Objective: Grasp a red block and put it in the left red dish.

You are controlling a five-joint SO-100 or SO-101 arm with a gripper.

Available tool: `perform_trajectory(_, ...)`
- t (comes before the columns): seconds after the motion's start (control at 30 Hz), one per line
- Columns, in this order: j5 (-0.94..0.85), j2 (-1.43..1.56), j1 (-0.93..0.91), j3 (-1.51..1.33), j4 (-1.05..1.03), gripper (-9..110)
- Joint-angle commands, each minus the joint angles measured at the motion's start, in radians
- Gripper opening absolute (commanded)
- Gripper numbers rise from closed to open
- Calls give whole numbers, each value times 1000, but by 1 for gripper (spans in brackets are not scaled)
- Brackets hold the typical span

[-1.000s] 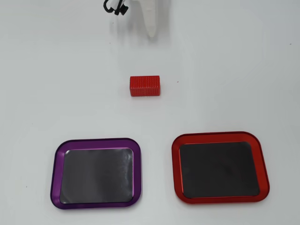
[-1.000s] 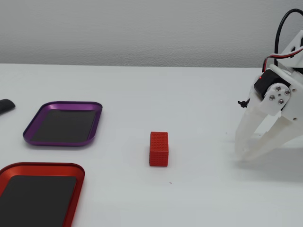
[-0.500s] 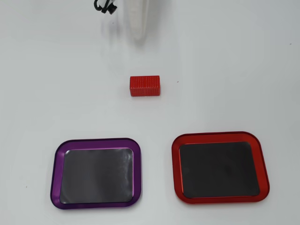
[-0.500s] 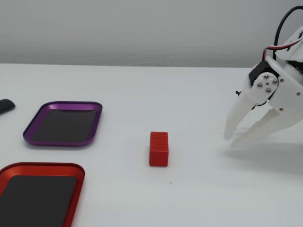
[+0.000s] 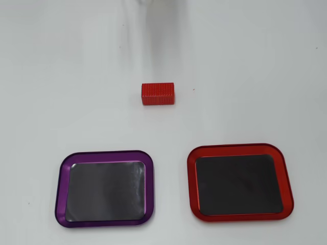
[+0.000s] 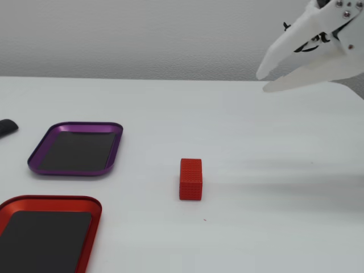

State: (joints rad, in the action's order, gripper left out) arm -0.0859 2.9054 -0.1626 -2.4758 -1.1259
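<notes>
Nearby: purple tray (image 5: pixel 104 223) | red block (image 5: pixel 158 94) unobstructed | gripper (image 6: pixel 263 82) seemingly closed

The block (image 5: pixel 158 94) at the upper middle of the overhead view was bright red with a fine bumpy pattern. The dish (image 5: pixel 239 182) at lower right had a glossy red rim and black bottom; the tray (image 5: pixel 105 188) at lower left, a purple rim. The table (image 5: pixel 61 76) was plain white, as was the gripper (image 6: pixel 263 80) at the fixed view's upper right.
</notes>
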Motion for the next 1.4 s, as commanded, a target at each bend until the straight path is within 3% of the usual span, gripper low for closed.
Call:
perform_trajectory(0.0,-9,-256,8,160,3,13)
perform_trajectory(0.17,-6,-620,9,387,-58,30)
perform_trajectory(0.33,-2,-890,51,561,-146,35)
perform_trajectory(0.53,0,-1127,92,629,-146,35)
perform_trajectory(0.73,0,-1275,89,637,0,35)
perform_trajectory(1.17,-9,-1341,92,637,153,34)
perform_trajectory(1.37,-14,-1341,84,632,195,20)
